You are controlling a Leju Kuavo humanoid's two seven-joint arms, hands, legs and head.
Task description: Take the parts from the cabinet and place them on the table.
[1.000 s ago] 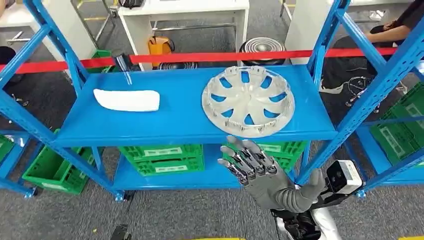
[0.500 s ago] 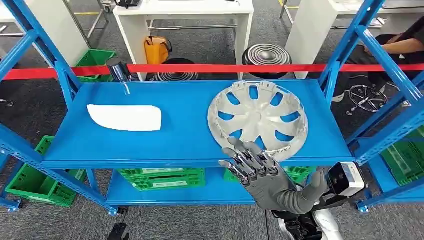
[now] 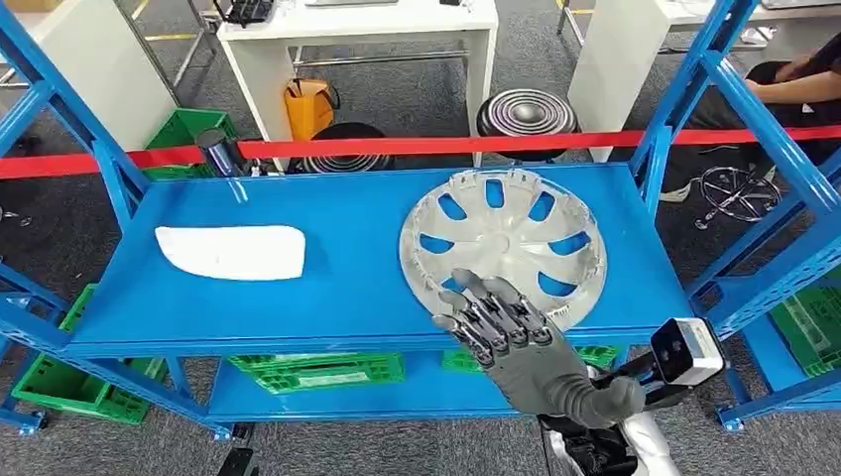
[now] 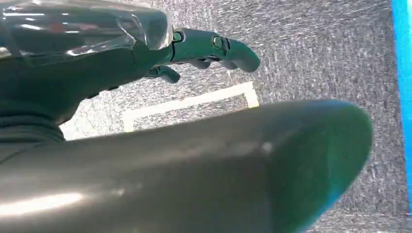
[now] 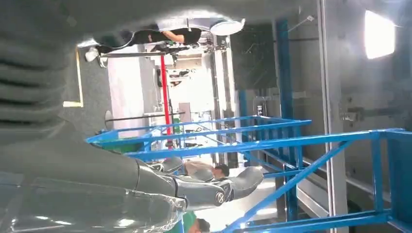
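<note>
A silver wheel cover [image 3: 516, 233] lies flat on the right half of the blue shelf [image 3: 357, 278]. A white curved panel [image 3: 233, 251] lies on the shelf's left half. My right hand [image 3: 511, 337] is raised in front of the shelf's front edge with its fingers spread and nothing in them; its fingertips overlap the near rim of the wheel cover. The right wrist view shows the same hand [image 5: 194, 187] empty against the blue racking. My left hand [image 4: 204, 48] hangs over grey floor with its fingers loosely curled and nothing in it.
Blue rack uprights [image 3: 739, 109] stand at both ends of the shelf. Green crates [image 3: 317, 372] sit on the lower shelf. A red tape barrier [image 3: 417, 147] runs behind the rack, with a white table [image 3: 357, 30], stools and a seated person [image 3: 793, 74] beyond.
The camera has moved closer and the shelf fills more of the view. My right hand has kept its place in the view while the shelf has come nearer, so its fingertips now overlap the wheel cover's near rim.
</note>
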